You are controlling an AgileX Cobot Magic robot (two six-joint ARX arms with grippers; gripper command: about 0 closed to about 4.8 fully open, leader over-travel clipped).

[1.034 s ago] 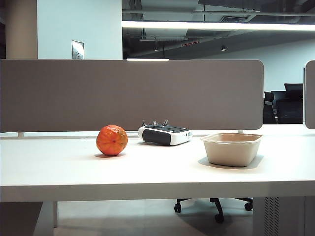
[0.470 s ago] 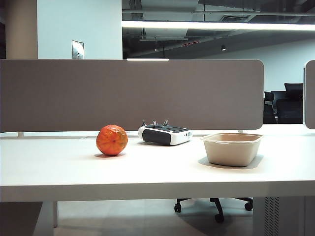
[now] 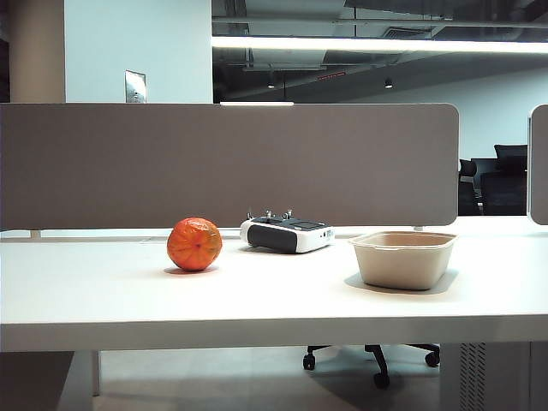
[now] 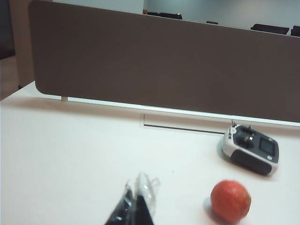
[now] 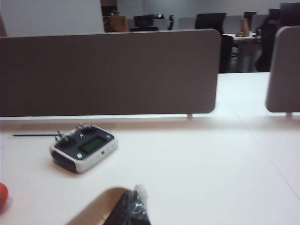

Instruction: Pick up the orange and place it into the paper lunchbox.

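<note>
Left of centre in the exterior view, the glossy reddish-orange round orange [image 3: 194, 244] and, right of centre, the beige moulded-pulp paper lunchbox [image 3: 402, 259] sit unmoved; left gripper [image 4: 137, 206] and right gripper [image 5: 135, 206] are both closed, empty.

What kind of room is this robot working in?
Probably an open office. The white desk has a grey divider screen behind it, rolling office chairs stand beyond, and a long ceiling light hangs under bare ducts.

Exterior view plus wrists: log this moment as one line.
orange: on table, untouched | paper lunchbox: empty | left gripper: shut, short of orange | right gripper: shut, short of lunchbox
</note>
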